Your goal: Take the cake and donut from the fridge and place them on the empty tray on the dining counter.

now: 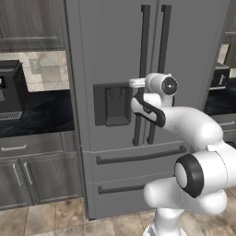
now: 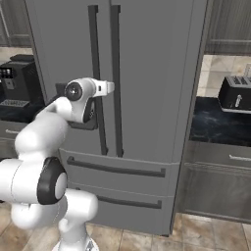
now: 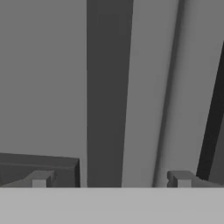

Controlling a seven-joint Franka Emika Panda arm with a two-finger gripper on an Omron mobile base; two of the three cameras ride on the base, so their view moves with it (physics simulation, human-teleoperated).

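Fridge shut: both doors closed, drawers pushed in. Cake and donut presumably inside, hidden behind the doors. Tray and dining counter somewhere out of frame.

Step in hand, by judgement: approach to the door handle, opening not yet begun. Gripper raised to mid-door height, facing the left handle. Fingers spread wide, one tip either side of the bar in the hand view, holding nothing. Right handle at the far right edge of that view. Dispenser just left of the hand in the left base view.

Contact with the bar: cannot tell; tips look just short of it.

Next move likely needs: short advance until the bar sits between the fingers, close on it, then pull outward along the door's arc. Risk: straight pull may slip off the bar.
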